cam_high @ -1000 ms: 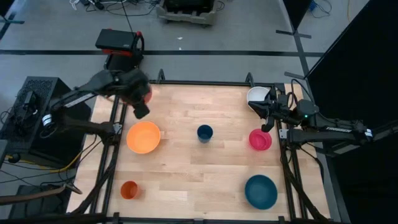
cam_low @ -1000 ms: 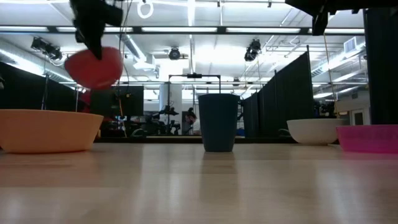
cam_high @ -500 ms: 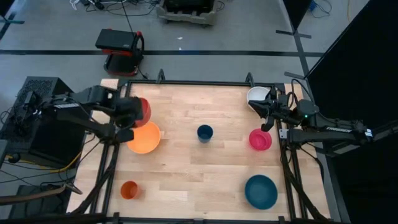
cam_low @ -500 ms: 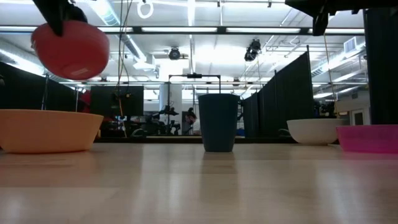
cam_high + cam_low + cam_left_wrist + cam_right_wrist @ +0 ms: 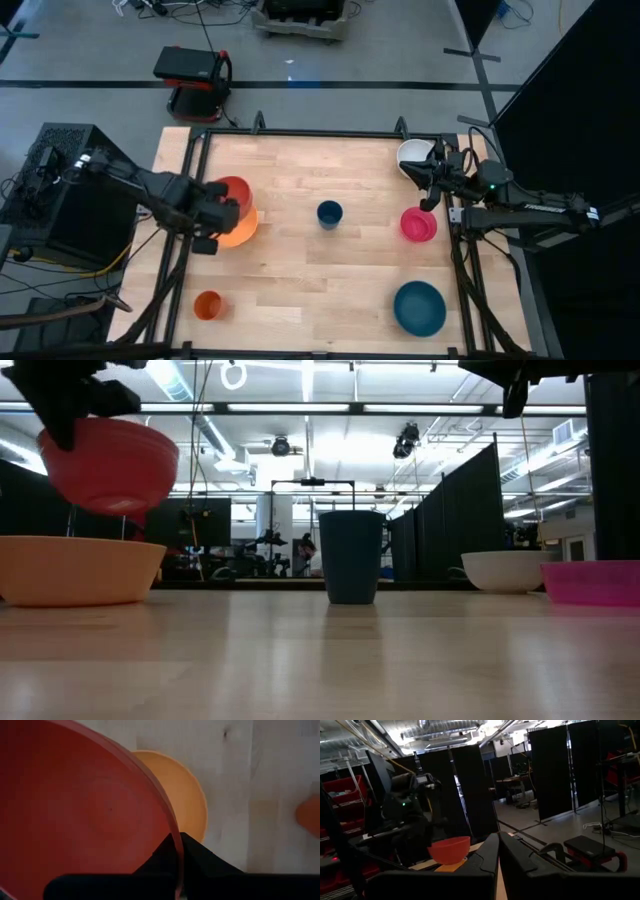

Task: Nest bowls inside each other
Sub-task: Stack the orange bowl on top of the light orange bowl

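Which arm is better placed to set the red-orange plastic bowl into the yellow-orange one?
The left: its gripper already grips the red-orange plastic bowl above the yellow-orange bowl; the right gripper waits shut across the table.

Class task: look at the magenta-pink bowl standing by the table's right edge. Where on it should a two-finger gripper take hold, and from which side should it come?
Grip the rim of the magenta-pink bowl, one finger inside the wall and one outside, coming down from above. It stands upright with its mouth open, and seems too wide to span. The red-orange bowl is held that way by the left gripper.
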You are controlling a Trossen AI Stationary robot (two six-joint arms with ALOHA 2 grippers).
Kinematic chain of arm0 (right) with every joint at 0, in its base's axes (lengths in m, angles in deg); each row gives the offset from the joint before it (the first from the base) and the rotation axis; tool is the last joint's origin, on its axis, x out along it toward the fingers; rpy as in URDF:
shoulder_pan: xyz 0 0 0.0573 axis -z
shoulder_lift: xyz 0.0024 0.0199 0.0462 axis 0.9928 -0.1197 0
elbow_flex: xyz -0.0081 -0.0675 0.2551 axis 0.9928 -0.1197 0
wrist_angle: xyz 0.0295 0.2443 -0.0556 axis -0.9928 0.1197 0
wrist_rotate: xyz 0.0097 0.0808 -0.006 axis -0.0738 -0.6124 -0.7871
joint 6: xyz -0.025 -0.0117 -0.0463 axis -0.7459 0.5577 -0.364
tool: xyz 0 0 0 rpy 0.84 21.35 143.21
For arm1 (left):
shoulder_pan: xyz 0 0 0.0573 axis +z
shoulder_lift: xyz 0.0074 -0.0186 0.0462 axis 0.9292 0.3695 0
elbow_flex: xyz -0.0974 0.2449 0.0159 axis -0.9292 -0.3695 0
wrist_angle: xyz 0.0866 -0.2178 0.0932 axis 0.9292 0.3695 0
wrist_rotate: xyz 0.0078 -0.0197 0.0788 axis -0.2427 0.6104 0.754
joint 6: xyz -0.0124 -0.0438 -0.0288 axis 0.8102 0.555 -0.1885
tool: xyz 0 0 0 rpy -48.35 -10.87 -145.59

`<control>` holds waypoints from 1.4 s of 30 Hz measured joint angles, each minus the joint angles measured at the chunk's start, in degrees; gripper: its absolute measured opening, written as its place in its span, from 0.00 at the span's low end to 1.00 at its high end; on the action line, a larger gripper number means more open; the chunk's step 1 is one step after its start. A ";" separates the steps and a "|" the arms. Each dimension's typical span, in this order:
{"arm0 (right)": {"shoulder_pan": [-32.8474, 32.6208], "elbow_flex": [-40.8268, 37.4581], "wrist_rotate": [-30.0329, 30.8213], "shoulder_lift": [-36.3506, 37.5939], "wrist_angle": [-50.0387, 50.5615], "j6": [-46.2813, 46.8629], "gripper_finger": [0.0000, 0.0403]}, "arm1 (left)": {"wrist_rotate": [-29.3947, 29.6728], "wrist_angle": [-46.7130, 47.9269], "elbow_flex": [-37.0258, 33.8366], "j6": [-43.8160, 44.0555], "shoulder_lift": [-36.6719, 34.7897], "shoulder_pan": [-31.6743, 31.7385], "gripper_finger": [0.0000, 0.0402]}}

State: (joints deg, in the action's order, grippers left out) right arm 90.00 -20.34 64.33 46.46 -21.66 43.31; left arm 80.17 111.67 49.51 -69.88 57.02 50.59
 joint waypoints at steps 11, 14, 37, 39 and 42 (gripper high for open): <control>0.00 0.00 0.00 0.01 -0.02 2.06 0.00 | 1.01 -7.22 -10.71 7.47 -1.45 -6.70 0.00; 0.00 0.00 0.00 0.00 -0.02 2.72 0.00 | 1.02 -12.29 -13.41 7.89 -1.45 -7.08 0.00; 0.00 0.00 -0.02 0.02 -0.04 3.09 0.00 | -0.10 -22.62 -21.13 10.98 -0.84 -7.05 0.01; 0.00 0.00 -0.02 0.00 -0.04 3.09 0.00 | -0.12 -22.56 -21.13 11.15 -0.84 -7.05 0.02; 0.00 0.00 -0.02 0.02 -0.04 3.09 0.00 | -0.08 -22.33 -21.13 11.15 -0.84 -7.05 0.03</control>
State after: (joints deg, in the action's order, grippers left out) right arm 90.00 -20.34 64.32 46.48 -21.70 46.40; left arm 80.09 89.34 28.38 -58.73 56.19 43.54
